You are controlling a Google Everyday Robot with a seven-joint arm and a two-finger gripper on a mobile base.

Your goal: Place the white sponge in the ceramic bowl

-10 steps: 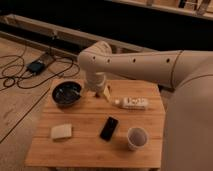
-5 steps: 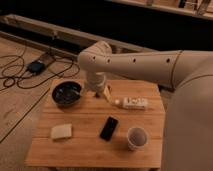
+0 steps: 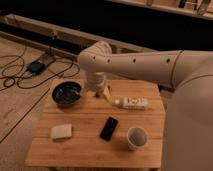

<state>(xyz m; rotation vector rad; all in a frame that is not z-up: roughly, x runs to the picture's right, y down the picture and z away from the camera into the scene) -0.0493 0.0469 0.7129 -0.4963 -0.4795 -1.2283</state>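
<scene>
The white sponge [image 3: 61, 131] lies flat near the front left of the wooden table [image 3: 85, 145]. The ceramic bowl [image 3: 67, 93], dark and glossy, stands at the back left of the table. My gripper [image 3: 101, 92] hangs from the pale arm over the back middle of the table, just right of the bowl and well behind the sponge. It holds nothing that I can see.
A white bottle lies at the back right. A black phone [image 3: 109, 128] lies in the middle front. A pale cup [image 3: 137, 137] stands at the front right. Cables and a small box [image 3: 36, 66] lie on the floor to the left.
</scene>
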